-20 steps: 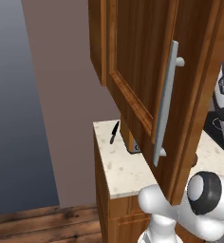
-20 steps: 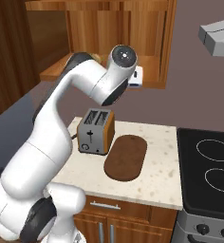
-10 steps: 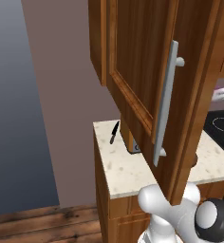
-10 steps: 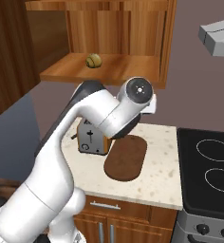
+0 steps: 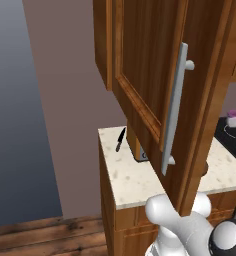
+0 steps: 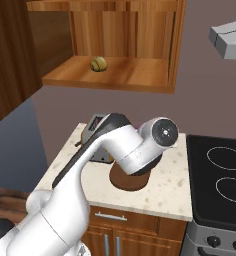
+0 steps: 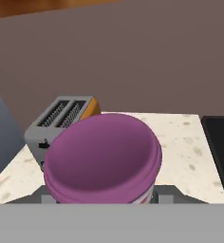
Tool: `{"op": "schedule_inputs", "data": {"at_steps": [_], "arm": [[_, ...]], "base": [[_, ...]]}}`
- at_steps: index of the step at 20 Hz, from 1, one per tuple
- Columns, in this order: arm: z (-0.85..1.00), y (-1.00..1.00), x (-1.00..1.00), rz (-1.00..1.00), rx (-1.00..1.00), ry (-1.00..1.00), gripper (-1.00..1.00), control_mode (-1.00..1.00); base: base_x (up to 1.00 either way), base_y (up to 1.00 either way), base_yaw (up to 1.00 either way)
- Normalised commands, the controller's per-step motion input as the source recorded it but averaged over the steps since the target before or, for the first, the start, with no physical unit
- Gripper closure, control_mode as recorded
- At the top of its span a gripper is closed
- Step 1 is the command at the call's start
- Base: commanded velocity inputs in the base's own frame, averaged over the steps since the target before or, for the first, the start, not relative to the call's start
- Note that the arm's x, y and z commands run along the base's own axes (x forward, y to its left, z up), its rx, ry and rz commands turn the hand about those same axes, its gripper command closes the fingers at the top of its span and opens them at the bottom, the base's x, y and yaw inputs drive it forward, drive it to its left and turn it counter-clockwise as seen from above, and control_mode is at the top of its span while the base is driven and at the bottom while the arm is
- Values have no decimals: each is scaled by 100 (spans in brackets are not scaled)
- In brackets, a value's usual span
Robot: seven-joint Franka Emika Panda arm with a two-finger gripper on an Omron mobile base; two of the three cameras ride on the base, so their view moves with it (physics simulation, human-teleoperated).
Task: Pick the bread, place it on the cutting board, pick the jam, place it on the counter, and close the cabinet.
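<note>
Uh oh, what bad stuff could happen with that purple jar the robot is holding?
The jam sits in the end effector above the counter, so it might drop if the grip slips. The toaster is close and could get bumped. The bread still sits in the cabinet, so closing it now might trap it.

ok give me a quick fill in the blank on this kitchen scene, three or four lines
1. The bread sits on the open cabinet's ____.
2. The gripper is shut on the ____ jam.
3. Beside the cutting board on the counter stands a ____.
4. The cabinet door hangs ____.

Missing words: shelf; purple; toaster; open
</note>
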Motion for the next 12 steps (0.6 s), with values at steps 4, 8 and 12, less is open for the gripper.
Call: {"op": "schedule_inputs", "data": {"at_steps": [4,8,12], "arm": [[-59,-44,2,0,0,4,100,-100],[-54,-41,7,0,0,6,100,-100],[-55,-26,9,0,0,10,100,-100]], "base": [[0,0,0],[0,0,0],[0,0,0]]}}
